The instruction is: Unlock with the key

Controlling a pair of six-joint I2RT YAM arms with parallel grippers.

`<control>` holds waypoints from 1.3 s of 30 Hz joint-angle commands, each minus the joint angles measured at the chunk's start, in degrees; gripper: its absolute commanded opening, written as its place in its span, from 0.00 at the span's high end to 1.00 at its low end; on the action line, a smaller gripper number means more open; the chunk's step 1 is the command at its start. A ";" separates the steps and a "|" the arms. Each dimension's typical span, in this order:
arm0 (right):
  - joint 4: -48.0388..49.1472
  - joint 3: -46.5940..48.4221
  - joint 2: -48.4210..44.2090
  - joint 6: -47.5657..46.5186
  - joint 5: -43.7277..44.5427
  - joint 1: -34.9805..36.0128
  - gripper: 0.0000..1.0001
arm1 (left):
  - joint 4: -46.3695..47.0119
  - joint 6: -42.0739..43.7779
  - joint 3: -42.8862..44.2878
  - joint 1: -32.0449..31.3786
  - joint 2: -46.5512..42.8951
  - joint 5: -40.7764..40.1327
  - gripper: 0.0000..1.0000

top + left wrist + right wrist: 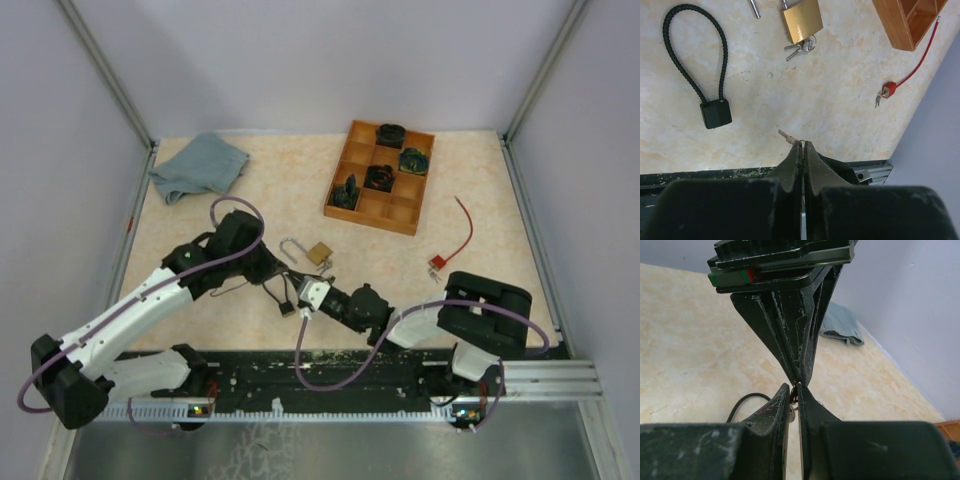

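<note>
1. Left jaws: fully closed on the key (785, 135). Much of the key pokes out past them. It's held in the air over the front part of the surface (840, 100).
2. Right jaws: tip to tip with the left ones, pinched down to a thin slit. There's a small metal bit in the slit. I can't tell if they're bearing on the key or just beside it.
3. Locks all lie flat on the surface. The black cable lock (715, 113) is near the jaws. The brass padlock (801, 20) is further back, with its own keys at its base. The red cable lock (889, 89) is well apart, to one side. I can't tell which lock this key fits; my guess is the black one.
4. Handling: the key is small, thin, stiff, smooth metal. It's light, will pivot in a pinch and is easy to drop. I'd take it by the head, flat faces against the pads, with the blade free.
5. The black lock body looks light and will likely skid when pushed, and its cable is floppy. I'd pin the body before inserting.
</note>
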 commanded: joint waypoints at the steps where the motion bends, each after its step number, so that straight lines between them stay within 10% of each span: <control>1: -2.56 2.45 -1.02 -0.71 2.28 1.41 0.90 | -0.25 -1.97 -0.09 -0.23 -1.76 -0.49 1.00; 12: -7.65 1.60 -4.84 2.94 6.33 1.81 1.00 | -0.27 0.64 -0.64 -0.23 -4.41 -2.65 0.94; 24: -24.47 -2.43 -22.19 32.76 -4.84 -5.76 1.00 | 4.01 13.80 -8.56 -0.23 -15.05 -5.01 0.40; 39: -32.63 -8.06 -34.19 43.45 0.06 -7.82 1.00 | -4.11 17.09 -5.56 -2.51 7.95 0.06 0.37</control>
